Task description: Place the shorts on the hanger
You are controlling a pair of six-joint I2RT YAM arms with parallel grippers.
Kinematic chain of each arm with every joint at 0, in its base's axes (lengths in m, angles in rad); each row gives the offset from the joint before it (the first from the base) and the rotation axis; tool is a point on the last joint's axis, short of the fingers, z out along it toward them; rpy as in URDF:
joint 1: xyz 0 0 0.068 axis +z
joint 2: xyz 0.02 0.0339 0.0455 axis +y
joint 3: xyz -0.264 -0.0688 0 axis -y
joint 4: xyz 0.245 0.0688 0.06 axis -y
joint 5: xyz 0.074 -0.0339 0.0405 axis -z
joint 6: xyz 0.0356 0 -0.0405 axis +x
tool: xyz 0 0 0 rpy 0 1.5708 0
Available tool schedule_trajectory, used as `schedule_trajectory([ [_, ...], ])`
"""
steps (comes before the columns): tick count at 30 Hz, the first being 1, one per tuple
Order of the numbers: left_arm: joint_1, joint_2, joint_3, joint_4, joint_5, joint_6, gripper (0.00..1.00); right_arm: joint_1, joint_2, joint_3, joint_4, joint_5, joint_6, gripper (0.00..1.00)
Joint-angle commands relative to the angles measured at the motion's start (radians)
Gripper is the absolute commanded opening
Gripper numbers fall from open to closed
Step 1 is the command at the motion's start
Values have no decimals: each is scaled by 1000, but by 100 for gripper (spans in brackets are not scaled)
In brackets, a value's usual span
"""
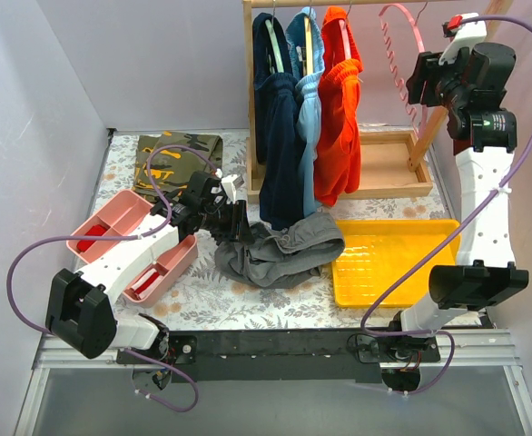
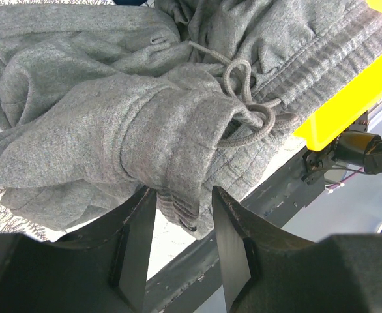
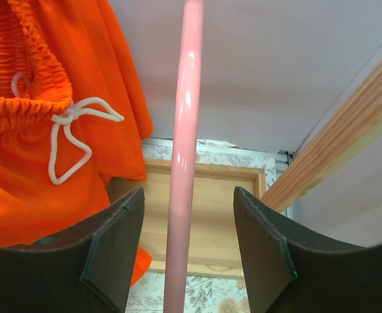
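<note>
The dark grey shorts (image 1: 280, 250) lie crumpled on the table in front of the rack. In the left wrist view the shorts (image 2: 113, 117) fill the frame, drawstring on top. My left gripper (image 1: 239, 225) is at their left edge. Its jaws (image 2: 183, 195) are open, with a fold of the gathered waistband between the fingertips. The pink hanger (image 1: 398, 45) hangs at the right end of the wooden rack. My right gripper (image 1: 418, 77) is raised beside it, open, and the hanger's pink bar (image 3: 184, 98) runs between the fingers (image 3: 188, 195) without touching them.
Navy, light blue and bright orange garments (image 1: 339, 109) hang on the rack over its wooden base tray (image 1: 389, 168). A yellow tray (image 1: 398, 259) lies right of the shorts. A pink bin (image 1: 125, 241) sits under my left arm. A camouflage garment (image 1: 175, 162) lies at the back left.
</note>
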State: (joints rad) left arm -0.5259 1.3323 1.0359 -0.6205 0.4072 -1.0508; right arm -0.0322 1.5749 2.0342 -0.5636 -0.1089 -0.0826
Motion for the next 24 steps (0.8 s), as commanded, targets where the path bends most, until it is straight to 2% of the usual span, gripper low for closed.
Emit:
schedule_trajectory([
  [1, 3, -45, -4, 11, 1, 14, 39, 6, 27, 34, -18, 1, 12, 62],
  [5, 3, -42, 0, 13, 1, 14, 39, 21, 34, 47, -39, 27, 20, 59],
  [11, 3, -41, -8, 22, 5, 12, 38, 61, 31, 69, -53, 103, 9, 47],
  [15, 3, -42, -8, 21, -1, 14, 38, 64, 48, 103, -71, 132, 12, 18],
  [18, 3, -47, -8, 19, -1, 12, 38, 68, 50, 101, -78, 138, 15, 2],
  [24, 3, -50, -16, 21, -5, 12, 38, 72, 24, 89, -36, 153, 14, 1],
])
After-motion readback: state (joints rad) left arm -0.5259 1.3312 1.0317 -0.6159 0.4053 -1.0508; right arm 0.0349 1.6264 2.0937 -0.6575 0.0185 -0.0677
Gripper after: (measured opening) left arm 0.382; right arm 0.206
